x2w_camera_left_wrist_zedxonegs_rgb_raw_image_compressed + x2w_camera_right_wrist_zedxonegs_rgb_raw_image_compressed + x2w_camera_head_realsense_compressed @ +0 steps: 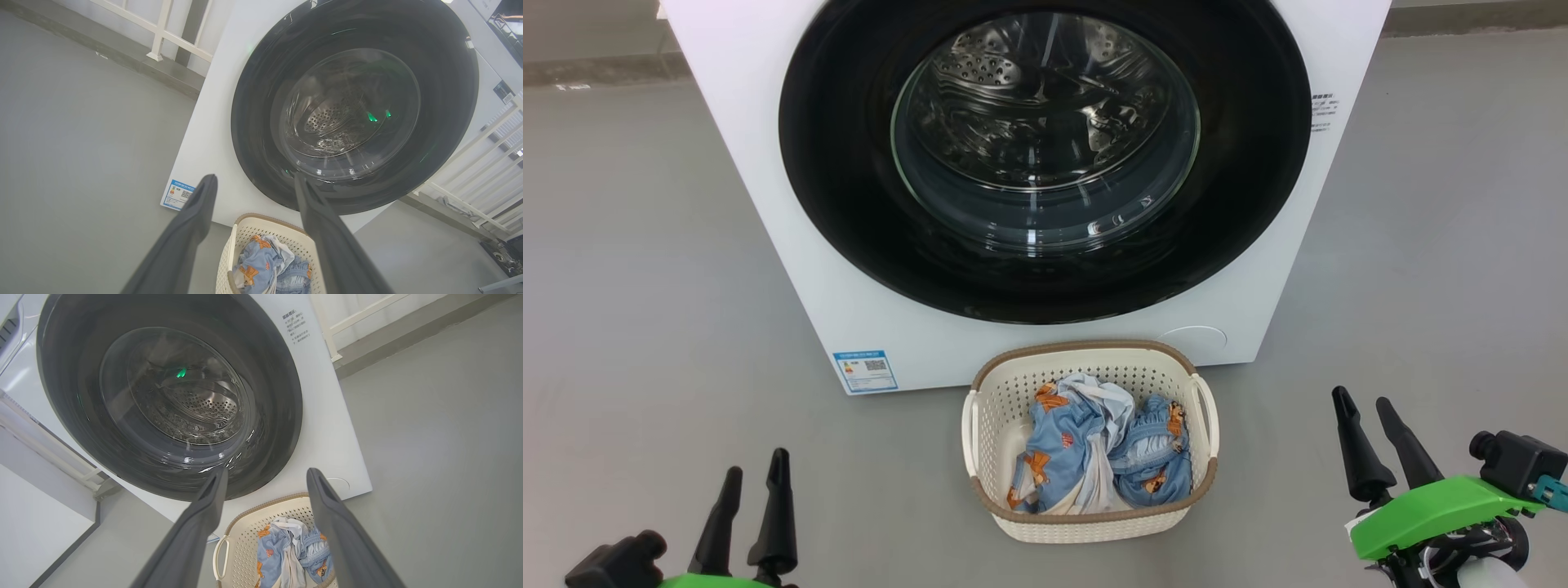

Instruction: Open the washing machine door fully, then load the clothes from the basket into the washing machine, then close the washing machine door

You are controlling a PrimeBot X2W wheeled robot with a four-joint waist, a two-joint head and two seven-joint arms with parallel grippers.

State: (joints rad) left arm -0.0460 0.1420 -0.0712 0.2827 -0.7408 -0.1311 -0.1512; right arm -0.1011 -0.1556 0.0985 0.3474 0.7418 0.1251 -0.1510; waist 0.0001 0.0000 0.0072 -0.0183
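Note:
The white washing machine (768, 212) stands ahead with its round black-rimmed door (849, 204) shut flat against the front; the steel drum shows through the glass. On the floor in front sits the cream basket (1086, 355) holding the light-blue and white clothes (1094, 457). My left gripper (756, 472) is at the lower left, open and empty, well left of the basket. My right gripper (1362, 402) is at the lower right, open and empty, right of the basket. The left wrist view shows the door (253, 122) and basket (261, 224); the right wrist view shows the door (65, 396) and clothes (290, 547).
Grey floor (645, 286) spreads on both sides of the machine. A blue label sticker (866, 371) sits low on its front left, a round filter cap (1196, 336) low right. White railings (482, 171) stand beside the machine.

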